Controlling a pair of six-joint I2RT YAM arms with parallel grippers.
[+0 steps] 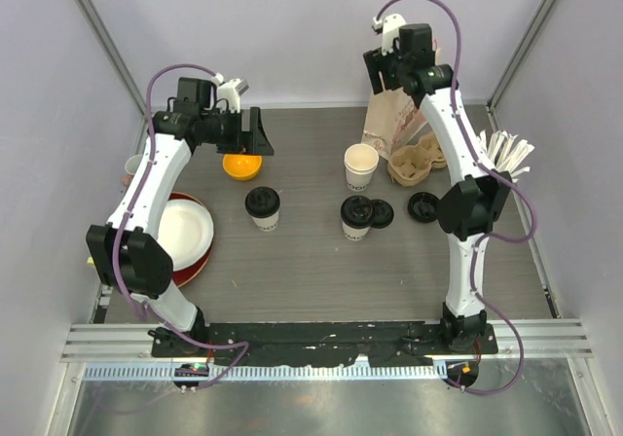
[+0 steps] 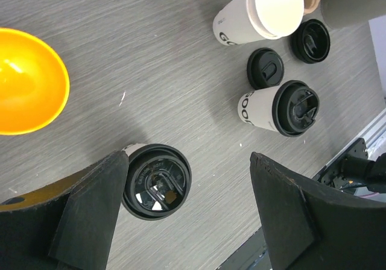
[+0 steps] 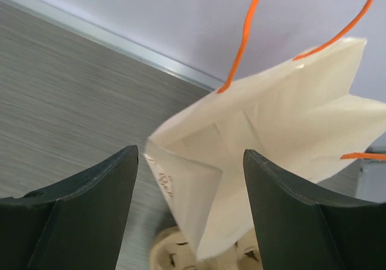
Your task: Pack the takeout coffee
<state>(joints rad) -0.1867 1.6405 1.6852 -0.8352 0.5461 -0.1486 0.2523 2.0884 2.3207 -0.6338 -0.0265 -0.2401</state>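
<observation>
Takeout coffee here is two small tapered white paper cups with round black plastic lids on the grey table (image 2: pixel 120 59). The near lidded cup (image 2: pixel 155 181) stands under the wide-open left gripper (image 2: pixel 190 158), just beside one finger, and the far lidded cup (image 2: pixel 283 108) stands well apart, with black letters "GO" on its side. The right gripper (image 3: pixel 190 155), jaws spread and empty, hangs over a pale paper bag (image 3: pixel 271 137) with orange handles; its reddish print is unreadable.

Left lidded cup (image 1: pixel 262 207), right lidded cup (image 1: pixel 356 218), orange bowl (image 1: pixel 241 166), paper bag (image 1: pixel 394 130) behind
</observation>
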